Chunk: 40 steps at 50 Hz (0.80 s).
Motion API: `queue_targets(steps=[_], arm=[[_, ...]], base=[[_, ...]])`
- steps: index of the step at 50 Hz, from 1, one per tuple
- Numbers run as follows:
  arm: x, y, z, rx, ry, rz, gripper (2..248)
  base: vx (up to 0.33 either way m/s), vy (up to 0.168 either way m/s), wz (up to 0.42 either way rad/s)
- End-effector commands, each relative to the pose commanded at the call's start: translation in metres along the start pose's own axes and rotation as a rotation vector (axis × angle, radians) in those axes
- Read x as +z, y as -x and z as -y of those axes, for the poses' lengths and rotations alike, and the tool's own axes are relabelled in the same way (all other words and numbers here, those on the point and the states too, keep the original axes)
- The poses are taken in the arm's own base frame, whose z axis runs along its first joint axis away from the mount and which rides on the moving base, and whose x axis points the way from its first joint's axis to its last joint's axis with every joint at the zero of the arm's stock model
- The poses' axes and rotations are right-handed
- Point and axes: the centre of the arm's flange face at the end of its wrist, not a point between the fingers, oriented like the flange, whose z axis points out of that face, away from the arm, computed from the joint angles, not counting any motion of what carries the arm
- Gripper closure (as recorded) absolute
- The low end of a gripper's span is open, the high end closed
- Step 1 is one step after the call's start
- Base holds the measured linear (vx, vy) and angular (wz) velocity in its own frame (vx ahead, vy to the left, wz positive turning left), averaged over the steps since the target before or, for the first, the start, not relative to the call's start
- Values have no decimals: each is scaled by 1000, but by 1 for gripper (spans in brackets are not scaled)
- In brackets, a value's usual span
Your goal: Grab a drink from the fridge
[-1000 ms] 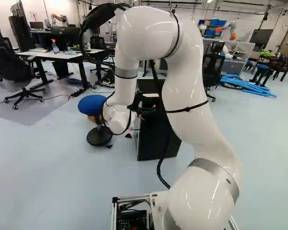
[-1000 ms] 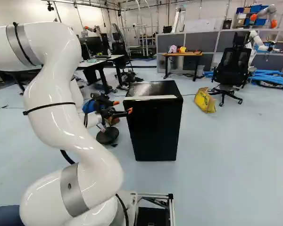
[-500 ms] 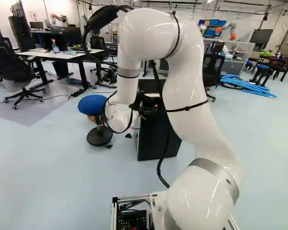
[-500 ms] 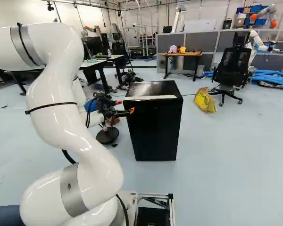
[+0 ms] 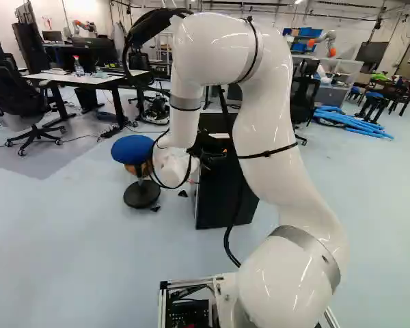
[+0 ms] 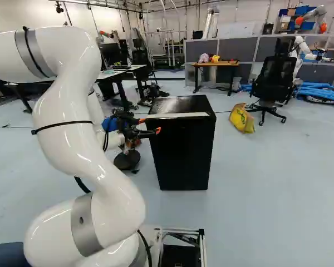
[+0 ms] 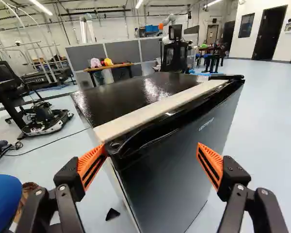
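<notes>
Left of centre in the right base view, the tool [image 6: 150, 125] is spread wide by the black fridge [image 6: 183, 150], whose closed door [image 7: 177, 170] hides the inside.

The gripper [image 6: 150, 125] stands open before the fridge [image 7: 169, 179], one orange pad [image 7: 91, 165] at its door's top corner, contact unclear. A blue seat [image 7: 2, 199] lies beside that finger.
</notes>
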Motion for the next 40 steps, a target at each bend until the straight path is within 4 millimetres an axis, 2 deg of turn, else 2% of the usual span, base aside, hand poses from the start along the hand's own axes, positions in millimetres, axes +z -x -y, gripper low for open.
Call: queue_targets(steps=[22,40], arm=[[0,0,-3,4,21,0,3],[-7,-1,-13,0,53,5,3]], base=[[0,0,0],[0,0,0]])
